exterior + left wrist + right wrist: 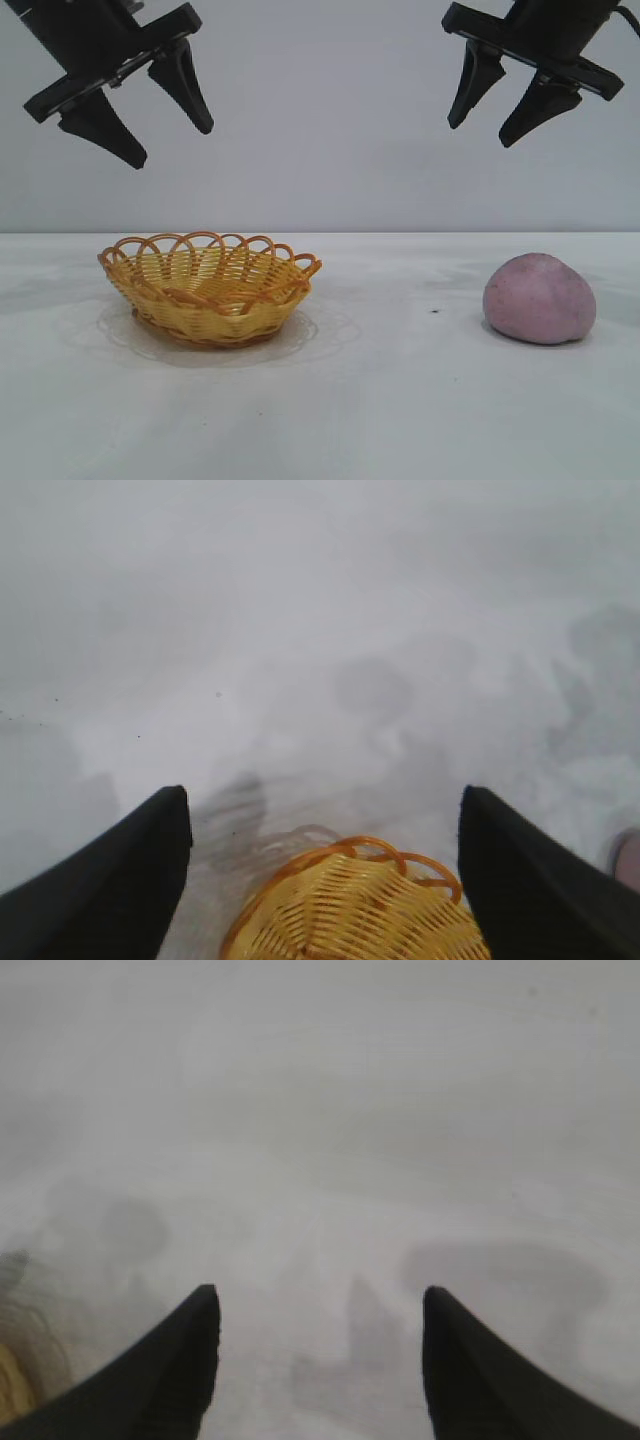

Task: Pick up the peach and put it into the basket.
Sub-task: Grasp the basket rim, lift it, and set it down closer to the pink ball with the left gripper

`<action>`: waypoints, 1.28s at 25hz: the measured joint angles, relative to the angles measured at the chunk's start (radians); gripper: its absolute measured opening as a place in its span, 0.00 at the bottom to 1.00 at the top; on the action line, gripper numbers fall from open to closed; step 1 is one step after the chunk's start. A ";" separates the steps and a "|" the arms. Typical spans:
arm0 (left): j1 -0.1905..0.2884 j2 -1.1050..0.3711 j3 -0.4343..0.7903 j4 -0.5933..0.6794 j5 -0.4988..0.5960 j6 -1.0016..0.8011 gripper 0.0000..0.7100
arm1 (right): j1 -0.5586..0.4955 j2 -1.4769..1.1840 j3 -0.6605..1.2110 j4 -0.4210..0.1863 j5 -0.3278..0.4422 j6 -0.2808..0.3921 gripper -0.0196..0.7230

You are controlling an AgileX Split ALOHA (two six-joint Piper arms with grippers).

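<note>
Exterior view of a white bench with two dark arms overhead. Left end effector high above the basket, fingers spread wide, nothing held. Right end effector high above the bench, up and slightly left of the peach, fingers parted less widely, likewise empty. Peach (matte pinkish-purple, rounded) resting on the bench at the right, well apart from the basket. Basket (yellow weave, orange looped rim) upright at the left, nothing visible inside. Left wrist view: basket rim between the two finger tips, bare bench beyond. Right wrist view: bare bench between the fingers.
</note>
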 joint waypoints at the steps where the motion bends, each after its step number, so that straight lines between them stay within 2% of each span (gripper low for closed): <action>1: 0.000 0.000 0.000 0.000 0.000 0.000 0.75 | 0.000 0.000 0.000 0.000 0.000 0.000 0.53; 10: 0.000 0.000 0.000 0.005 0.000 0.000 0.75 | 0.000 0.000 0.000 0.000 0.000 -0.002 0.53; 16: 0.000 0.000 -0.026 0.118 0.054 0.000 0.75 | 0.000 0.000 0.000 0.000 0.004 -0.002 0.53; 19: 0.000 0.002 -0.090 0.208 0.137 0.000 0.75 | 0.000 0.000 0.000 0.000 0.006 -0.004 0.53; 24: -0.003 0.060 -0.262 0.372 0.378 0.000 0.75 | 0.000 0.000 0.000 0.000 0.006 -0.007 0.53; 28: -0.058 0.135 -0.378 0.547 0.552 0.000 0.75 | 0.000 0.000 0.000 0.000 0.010 -0.007 0.53; 32: -0.131 0.203 -0.455 0.701 0.640 0.000 0.75 | 0.000 0.000 0.000 -0.002 0.011 -0.010 0.53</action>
